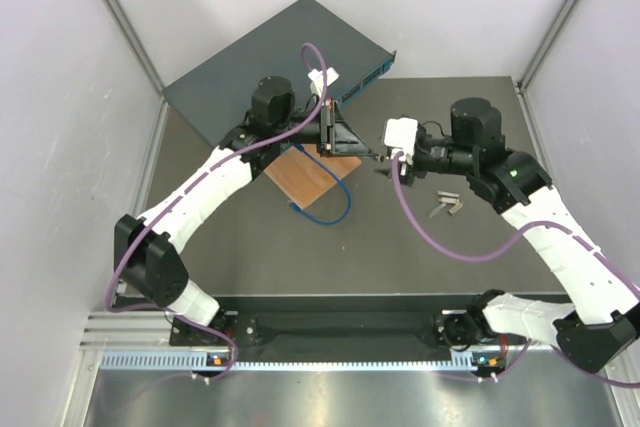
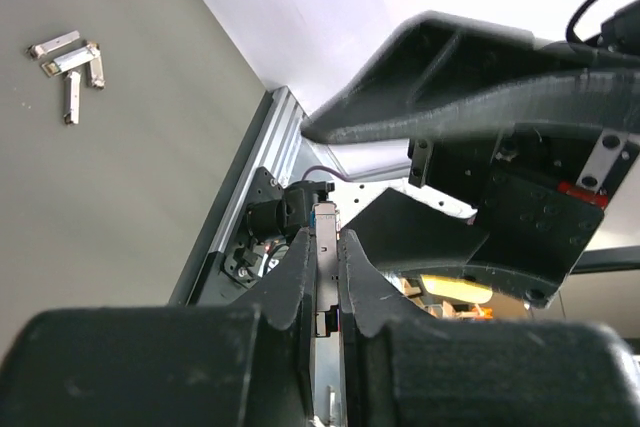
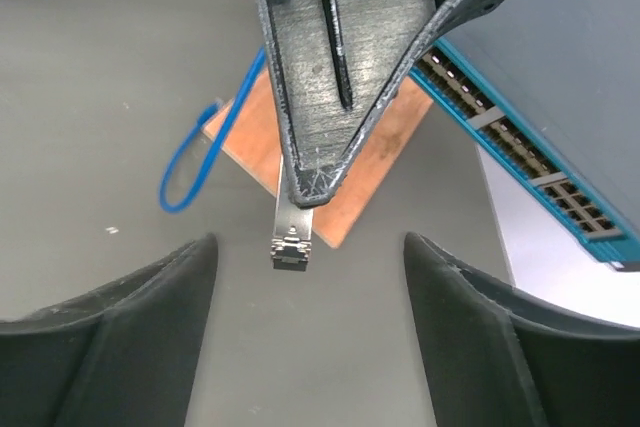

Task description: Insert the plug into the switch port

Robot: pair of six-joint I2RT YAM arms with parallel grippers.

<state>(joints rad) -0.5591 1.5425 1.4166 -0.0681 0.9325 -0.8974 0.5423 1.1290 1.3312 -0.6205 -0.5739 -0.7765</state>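
Note:
The switch (image 1: 270, 52) is a flat dark blue-teal box at the back left; its lighter teal port face (image 3: 520, 147) shows in the right wrist view. My left gripper (image 1: 362, 150) is shut on the plug (image 2: 325, 247), a small silver metal module. The plug's tip (image 3: 293, 237) sticks out past the left fingers (image 3: 330, 67), above the table in front of the switch. My right gripper (image 3: 310, 247) is open and empty. Its fingers stand wide apart on either side of the plug tip, not touching it. It faces the left gripper in the top view (image 1: 387, 163).
A small brown wooden board (image 1: 310, 177) lies under the left gripper, with a blue cable loop (image 1: 330, 209) at its near side. Several loose silver plugs (image 1: 447, 205) lie on the table at the right. White walls and aluminium rails bound the table.

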